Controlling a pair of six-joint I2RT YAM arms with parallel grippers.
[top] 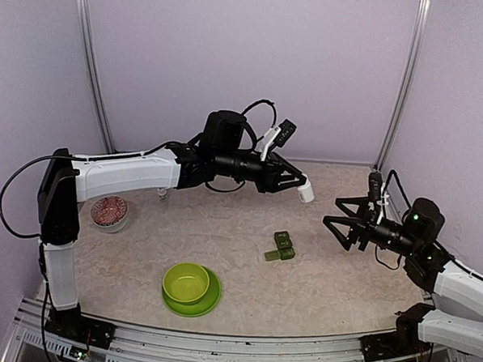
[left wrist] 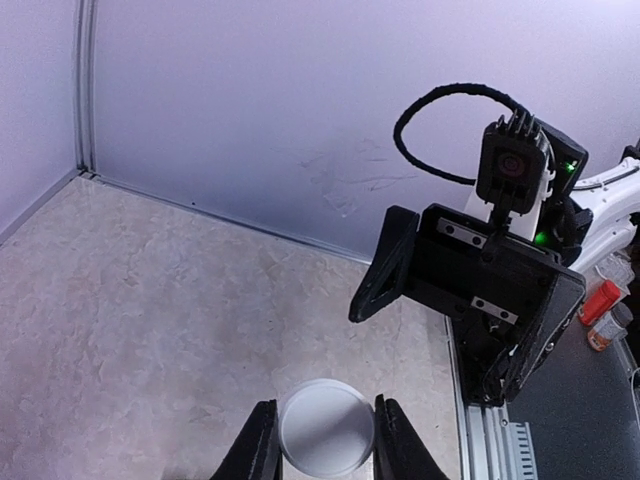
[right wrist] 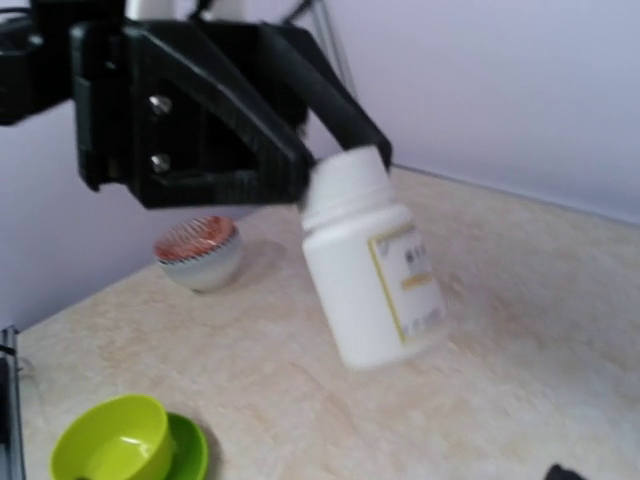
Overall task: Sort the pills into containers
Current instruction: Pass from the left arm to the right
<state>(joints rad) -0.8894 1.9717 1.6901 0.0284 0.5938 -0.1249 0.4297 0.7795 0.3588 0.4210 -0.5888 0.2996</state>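
Left gripper [top: 298,182]: it was clamped on the cap end of a white plastic pill bottle [right wrist: 375,270], held up in the air, with the body slanting out and down past its fingertips.
Right gripper [top: 335,214]: its fingers stood wide apart with nothing between them. It faced the bottle and was near it but not touching.
Containers: the dark green strip-shaped pill box [top: 281,246] lay on the beige marbled table [top: 341,292], below both grippers and about between them. We could not tell if its lids were open.
Pills: we saw none outside the bottle.
Step in hand: we judged that the right gripper had to take the bottle body, so that the cap could be twisted off.
How to do it well: we would bring the open fingers around the middle of the body, square to its tilted axis, and close firmly before any turning.
Risk: a grip too near the bottom could slip, and the bottle could fall toward the lime-green bowl [top: 186,282].
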